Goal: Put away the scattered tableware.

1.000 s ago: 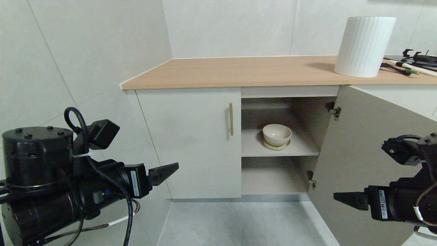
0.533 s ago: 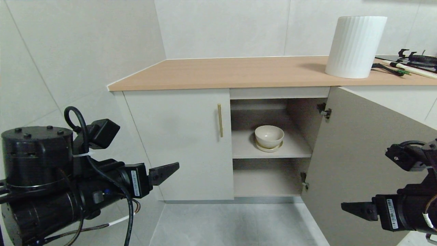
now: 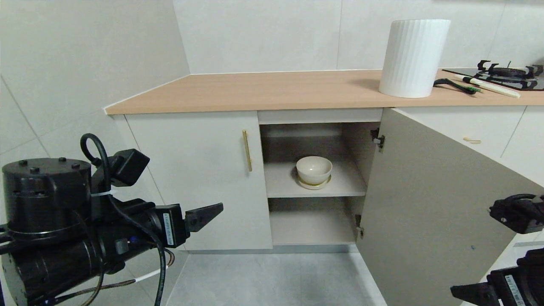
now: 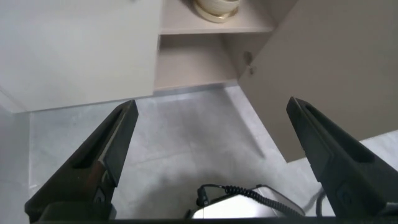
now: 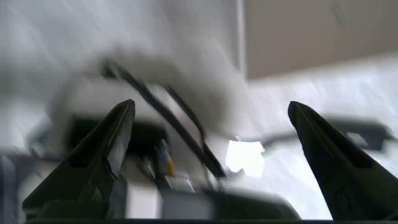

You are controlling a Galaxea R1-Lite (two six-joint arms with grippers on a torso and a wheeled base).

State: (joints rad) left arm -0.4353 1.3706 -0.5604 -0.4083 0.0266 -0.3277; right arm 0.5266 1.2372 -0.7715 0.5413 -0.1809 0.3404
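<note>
A cream bowl (image 3: 314,169) sits on a small gold-rimmed plate (image 3: 314,184) on the upper shelf of the open cabinet. The left wrist view catches the bowl (image 4: 214,6) at its edge. My left gripper (image 3: 212,211) hangs low at the left, well short of the cabinet. It is open and empty, its fingers wide apart (image 4: 211,106) over the floor. My right gripper (image 3: 463,292) is at the lower right corner, in front of the open door. It is open too (image 5: 210,107), with nothing between its fingers.
The cabinet's right door (image 3: 425,204) swings far out toward me. The left door is closed and has a gold handle (image 3: 247,151). On the wooden countertop (image 3: 263,91) stand a white ribbed container (image 3: 414,57), chopsticks (image 3: 488,85) and a stove (image 3: 505,72). Grey floor lies below.
The camera has turned right, so the whole scene has slid left. The right gripper has sunk lower and farther right in the picture. The left arm keeps its place in the picture.
</note>
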